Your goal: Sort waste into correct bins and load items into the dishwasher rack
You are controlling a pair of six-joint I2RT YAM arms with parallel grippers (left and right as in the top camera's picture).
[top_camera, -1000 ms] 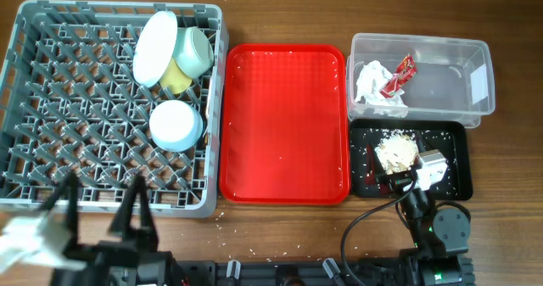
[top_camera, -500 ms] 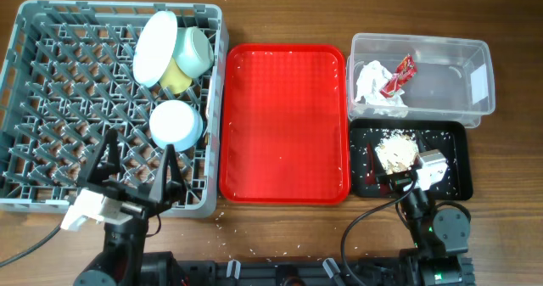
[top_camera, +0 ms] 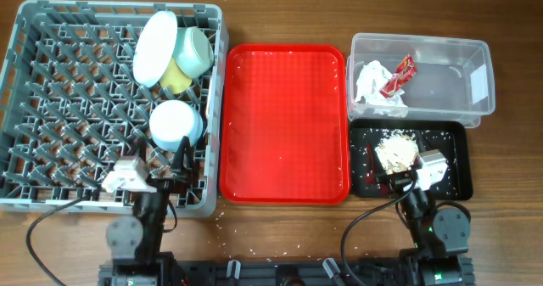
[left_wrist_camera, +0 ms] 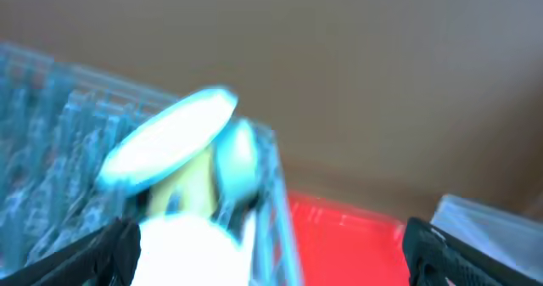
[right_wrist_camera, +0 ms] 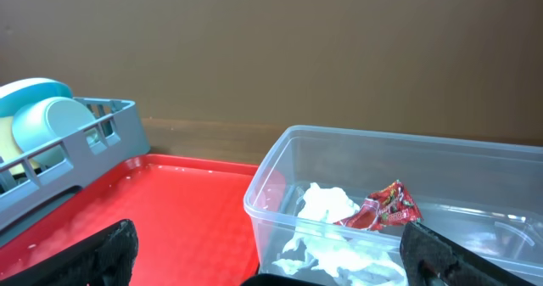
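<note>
The grey dishwasher rack (top_camera: 51,91) holds a pale blue plate (top_camera: 155,48) on edge, a bowl (top_camera: 193,50), a yellow cup (top_camera: 176,76) and an upturned bowl (top_camera: 176,125). The clear tub (top_camera: 462,82) holds the white napkin (top_camera: 372,84) and the red wrapper (top_camera: 399,74). The black tray (top_camera: 454,146) holds the beige food scraps (top_camera: 396,153). My left gripper (top_camera: 159,163) is open and empty over the rack's front right edge. My right gripper (top_camera: 399,181) is open and empty at the black tray's front edge. The fork and chopstick do not show.
The flat red tray (top_camera: 284,120) lies between the rack and the bins, with crumbs on it. The blurred left wrist view shows the plate (left_wrist_camera: 170,137) and red tray (left_wrist_camera: 339,235). The right wrist view shows the tub (right_wrist_camera: 280,193), napkin (right_wrist_camera: 327,205) and wrapper (right_wrist_camera: 386,205).
My left arm has swung from the table's front left corner to the right and down to the rack's front right edge. The right arm has not moved.
</note>
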